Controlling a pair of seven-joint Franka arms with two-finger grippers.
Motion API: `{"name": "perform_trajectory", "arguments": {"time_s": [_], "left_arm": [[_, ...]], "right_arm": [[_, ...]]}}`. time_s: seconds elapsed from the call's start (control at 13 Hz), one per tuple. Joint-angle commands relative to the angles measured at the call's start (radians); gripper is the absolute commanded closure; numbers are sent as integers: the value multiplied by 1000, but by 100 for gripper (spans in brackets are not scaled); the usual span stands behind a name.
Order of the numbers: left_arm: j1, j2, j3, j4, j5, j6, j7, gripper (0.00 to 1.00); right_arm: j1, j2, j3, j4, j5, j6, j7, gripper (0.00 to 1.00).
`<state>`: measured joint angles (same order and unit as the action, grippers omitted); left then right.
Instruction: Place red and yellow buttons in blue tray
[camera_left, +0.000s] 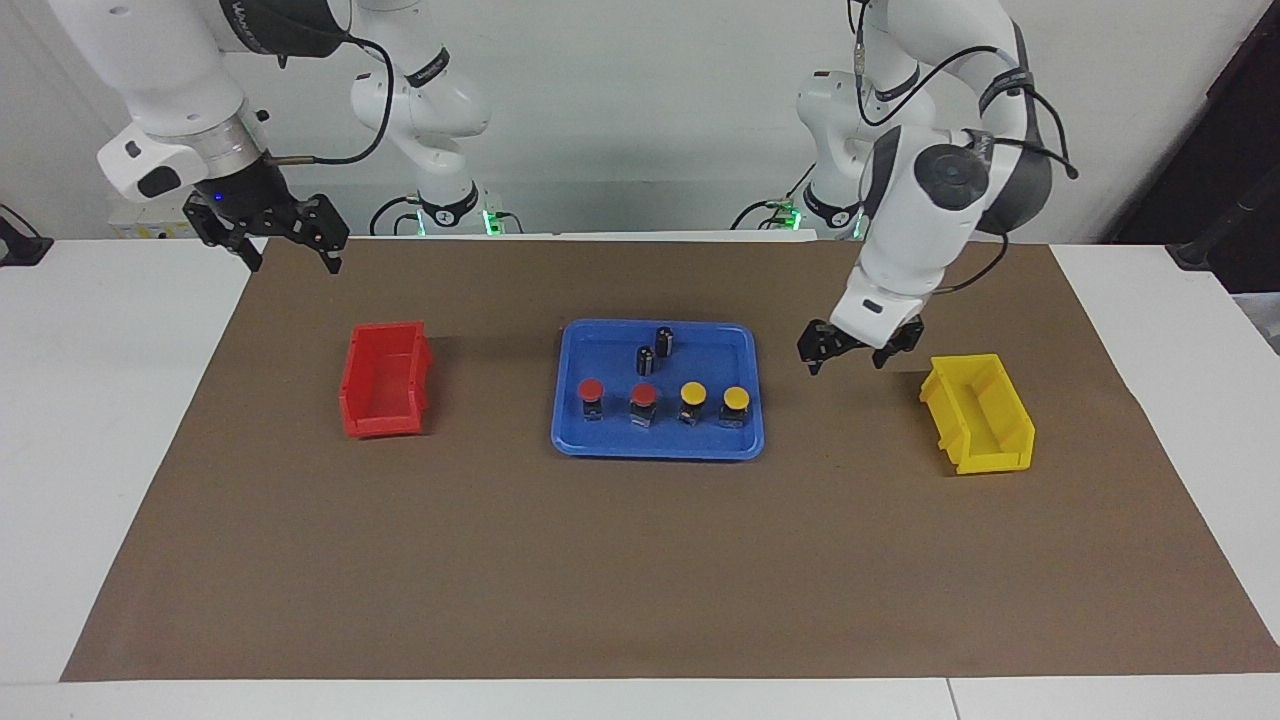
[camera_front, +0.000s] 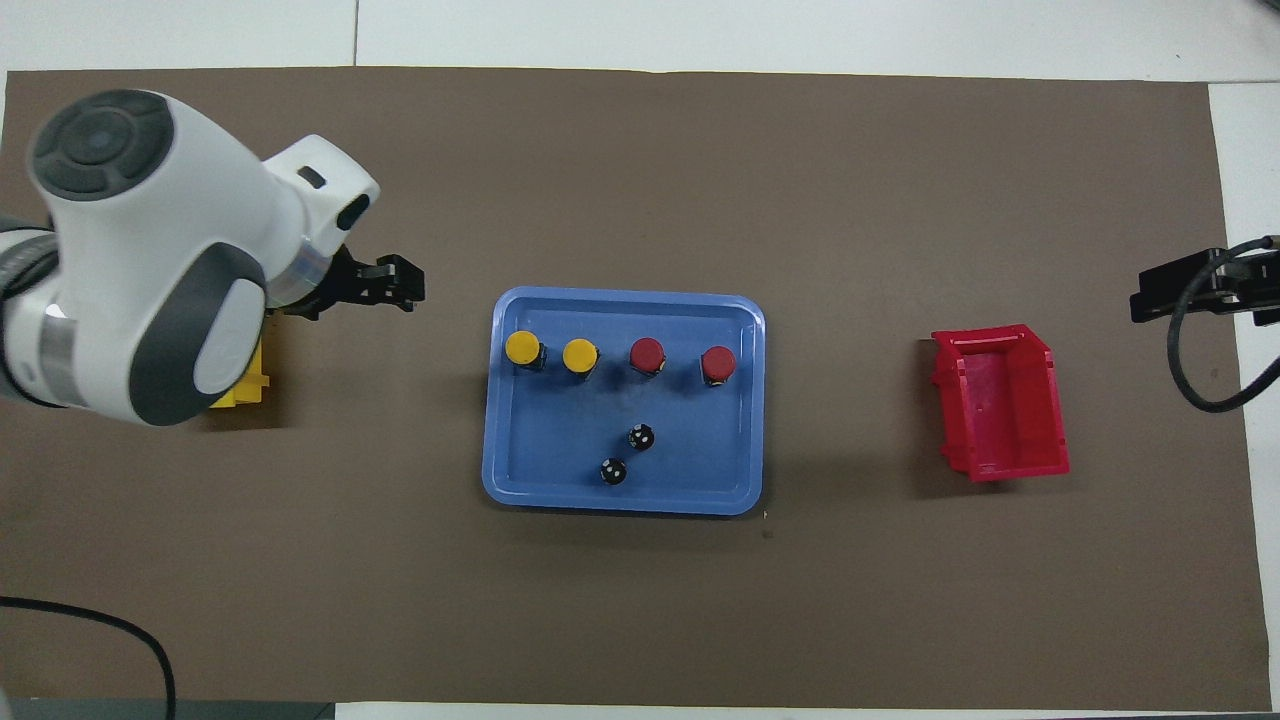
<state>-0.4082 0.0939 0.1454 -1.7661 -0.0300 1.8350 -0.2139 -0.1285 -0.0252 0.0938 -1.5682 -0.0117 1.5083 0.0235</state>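
Buttons stand in a row inside the blue tray (camera_left: 745, 345) at the middle of the brown mat (camera_left: 640, 560): two red buttons (camera_left: 591, 390) toward the right arm's end, two yellow buttons (camera_left: 693, 393) toward the left arm's end. Two dark cylinders (camera_left: 663, 340) stand in the tray nearer the robots. The left gripper (camera_left: 847, 361) hangs open and empty between tray and yellow bin (camera_left: 980, 415). The right gripper (camera_left: 292, 254) hangs open above the mat's edge, near the red bin (camera_left: 385, 380).
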Motion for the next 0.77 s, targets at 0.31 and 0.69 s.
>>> {"name": "perform_trajectory", "arguments": {"time_s": [0.31,0.69], "left_arm": [[271,-174,-1,0,18,-149,339,0],[266,-163,-9,66,59,-194,344,0]], "right_arm": [[-2,-10,-5,-1,6,-14,-22,0],[-3,-10,-5,0,4,-19,-25,0]]}}
